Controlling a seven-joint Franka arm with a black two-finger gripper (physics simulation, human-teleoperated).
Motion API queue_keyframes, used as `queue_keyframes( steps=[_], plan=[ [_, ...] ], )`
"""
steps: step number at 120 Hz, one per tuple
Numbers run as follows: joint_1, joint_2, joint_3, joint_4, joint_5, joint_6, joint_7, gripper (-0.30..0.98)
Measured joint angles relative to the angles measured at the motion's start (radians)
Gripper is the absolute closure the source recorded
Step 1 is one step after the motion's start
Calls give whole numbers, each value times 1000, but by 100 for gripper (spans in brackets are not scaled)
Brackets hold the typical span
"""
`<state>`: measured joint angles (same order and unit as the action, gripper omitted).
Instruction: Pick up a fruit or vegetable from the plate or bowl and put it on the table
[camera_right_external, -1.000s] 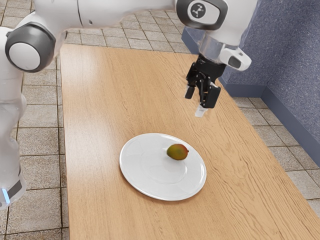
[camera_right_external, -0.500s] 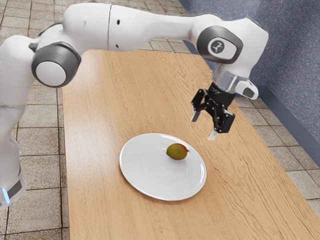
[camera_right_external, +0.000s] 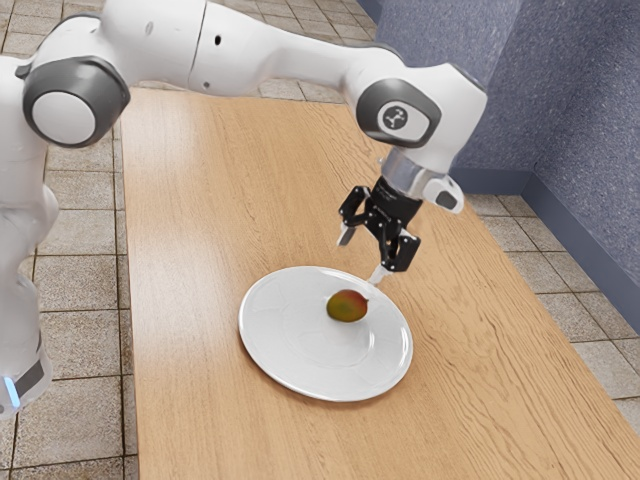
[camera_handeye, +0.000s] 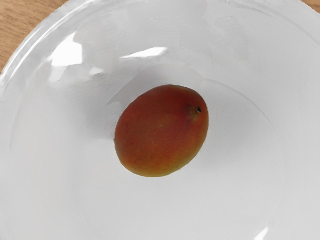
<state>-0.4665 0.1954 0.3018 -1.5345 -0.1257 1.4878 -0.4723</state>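
My black, angular jaws stand parted and released, their pale fingertips (camera_right_external: 378, 274) above the plate's far edge, right of centre in the exterior view. Near them, the smooth oval mango (camera_right_external: 347, 306), red blending into yellow-green, lies on a round, glossy white plate (camera_right_external: 262, 348). My wrist view shows the mango's small dark stem end and bright reflections along the plate's curved rim. Beneath the plate spreads the light-brown wooden table (camera_right_external: 200, 200), finely grained, with speckled stone-like floor tiles (camera_right_external: 80, 340) at the exterior view's lower left.

The mango (camera_right_external: 347, 306) lies on the plate (camera_right_external: 283, 354).
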Motion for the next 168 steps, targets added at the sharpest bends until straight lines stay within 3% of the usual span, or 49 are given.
queue_keyframes(
  steps=[30, 47, 72, 90, 112, 139, 168],
  plan=[
    [-23, 4, -16, -97, 97, 195, 103, 0],
    [-58, -131, -18, -290, 107, 306, 145, 0],
    [-114, -256, -28, -396, 164, 397, 225, 0],
    [-105, -267, -44, -423, 208, 426, 285, 0],
    [-89, -242, -67, -435, 220, 446, 386, 0],
    [-216, -285, -71, -521, 218, 455, 485, 2],
    [-134, -254, -66, -518, 228, 485, 588, 2]
  ],
)
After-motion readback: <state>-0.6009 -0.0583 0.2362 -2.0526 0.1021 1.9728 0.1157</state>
